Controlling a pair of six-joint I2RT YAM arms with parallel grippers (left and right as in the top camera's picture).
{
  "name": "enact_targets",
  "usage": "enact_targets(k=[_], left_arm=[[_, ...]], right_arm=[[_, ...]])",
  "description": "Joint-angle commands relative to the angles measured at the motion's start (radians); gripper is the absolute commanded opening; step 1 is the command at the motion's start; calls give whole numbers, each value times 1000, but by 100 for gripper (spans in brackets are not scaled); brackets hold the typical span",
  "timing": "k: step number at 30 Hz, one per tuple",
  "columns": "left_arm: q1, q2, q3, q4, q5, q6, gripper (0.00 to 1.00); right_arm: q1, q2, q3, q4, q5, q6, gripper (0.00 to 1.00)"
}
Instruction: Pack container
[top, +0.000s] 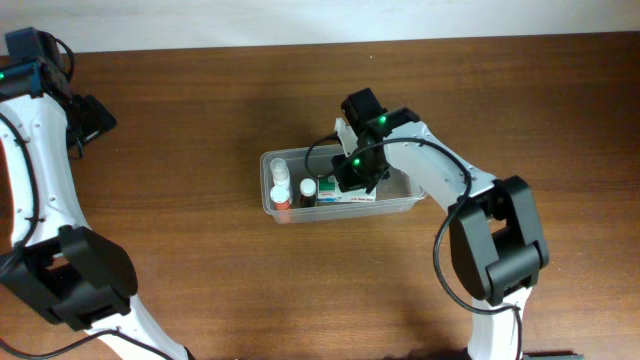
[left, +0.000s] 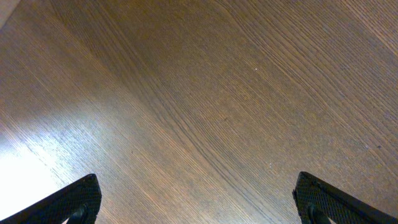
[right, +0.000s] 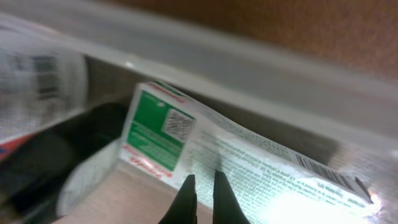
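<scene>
Brown wood-grain table (left: 205, 93); clear container (top: 266, 190) mid-table; pale wall (top: 300, 15) beyond.

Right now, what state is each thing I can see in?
container: no lid, partly filled
carton: lying flat inside the container
small bottles: capped, upright at one end
left end effector: open, empty, above the table
right end effector: shut, empty, tips by the carton

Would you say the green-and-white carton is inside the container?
Inside: the carton lies within the container walls, beside small bottles.
</scene>
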Motion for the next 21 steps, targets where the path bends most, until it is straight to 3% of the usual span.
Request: enact_targets(k=[1,6,15,21], left_arm=[[2,6,13,0,-6,1,99],[2,6,13,0,-7,1,99],[2,6,13,0,-7,1,99],[2,6,13,0,-7,1,99]], right_arm=[[0,-60,32,-6,-19,8,4],[0,-54,32,-90,3,-8,4],[1,-54,32,-200,3,-269,4],[1,-53,32,-214,3,-312,4]])
